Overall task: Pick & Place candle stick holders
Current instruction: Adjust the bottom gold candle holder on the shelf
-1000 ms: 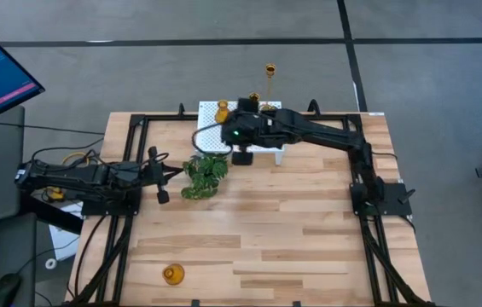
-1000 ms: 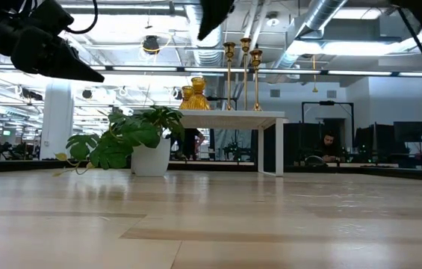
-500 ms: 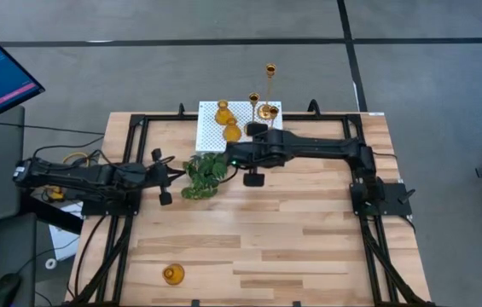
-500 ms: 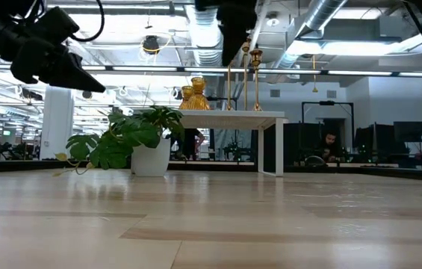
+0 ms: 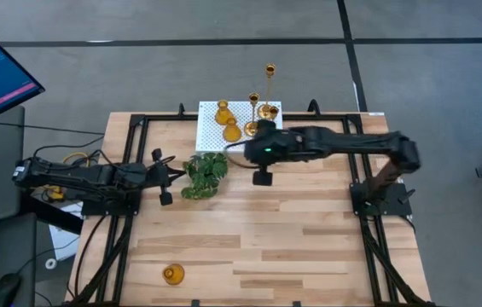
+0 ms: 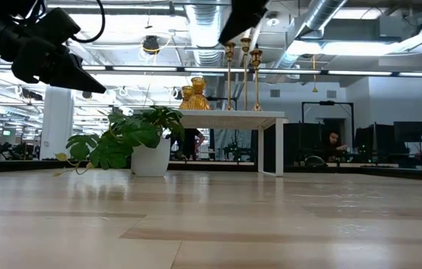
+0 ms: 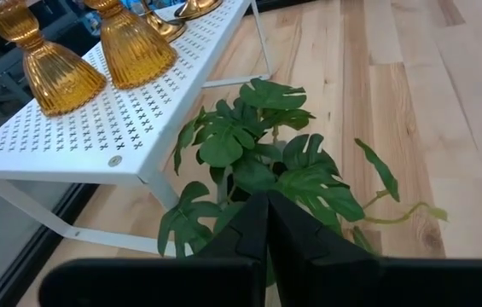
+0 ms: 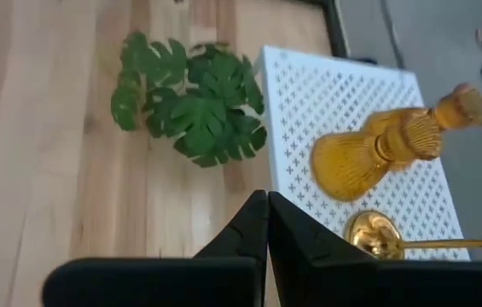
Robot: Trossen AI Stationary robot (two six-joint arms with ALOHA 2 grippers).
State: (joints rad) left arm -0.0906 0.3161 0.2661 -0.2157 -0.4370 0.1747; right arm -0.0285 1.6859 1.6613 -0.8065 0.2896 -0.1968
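- A pale wooden table (image 5: pixel 258 230) framed by black rails stands on a grey floor; the low view looks past it into an open office with ceiling ducts.
- The candle stick holders sit mostly on a white perforated platform (image 5: pixel 211 136) at the table's 12 o'clock edge: two squat amber holders (image 5: pixel 227 122) on its middle, and tall thin-stemmed gold holders (image 5: pixel 259 103) toward its 1 o'clock corner.
- In the low view three tall stems (image 6: pixel 244 71) rise side by side above the platform top, with the squat pair just beside them.
- One lone amber holder (image 5: pixel 172 275) lies well apart, near the table's 7 o'clock corner.
- A green leafy plant (image 5: pixel 205 175) stands just off the platform's near edge, between the two arms.
- The right gripper (image 5: pixel 262 177) hovers over bare wood just off the platform's near edge, at about 3 o'clock from the plant, fingers pressed together and carrying nothing.
- The left gripper (image 5: pixel 162 179) waits at 9 o'clock of the plant, its fingers (image 7: pixel 253 230) together and empty too.
- My judgement: the work looks well along, with most holders grouped on the platform; the stray one at the front remains to be fetched and set among them.
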